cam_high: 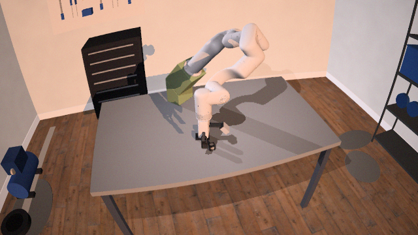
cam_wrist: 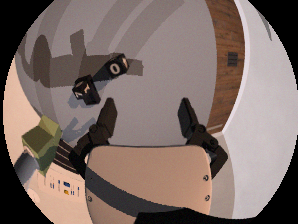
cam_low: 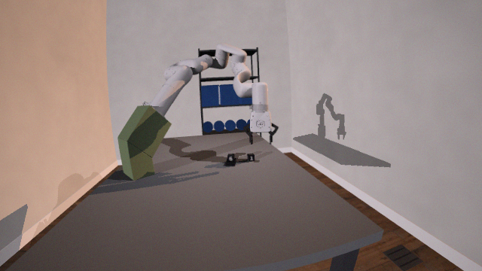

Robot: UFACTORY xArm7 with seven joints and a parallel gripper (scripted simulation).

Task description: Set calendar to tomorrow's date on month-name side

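Two small black cubes with white digits lie on the grey table (cam_high: 137,156) (cam_low: 211,218), a little apart. In the wrist view one cube (cam_wrist: 116,66) (cam_low: 251,157) (cam_high: 211,145) shows a 0. The other cube (cam_wrist: 85,90) (cam_low: 230,159) (cam_high: 209,143) shows what looks like a 1. My gripper (cam_wrist: 147,105) (cam_low: 260,142) (cam_high: 201,134) is open and empty. It hangs above the table, beside and clear of the cubes. The arm's grey shadow lies just behind the cubes. I cannot read a month's name.
The arm's green base block (cam_high: 181,83) (cam_low: 141,143) stands at the table's back edge. A black drawer cabinet (cam_high: 114,65) stands behind the table. A shelf rack with blue things (cam_low: 227,95) (cam_high: 405,81) stands past the table's right end.
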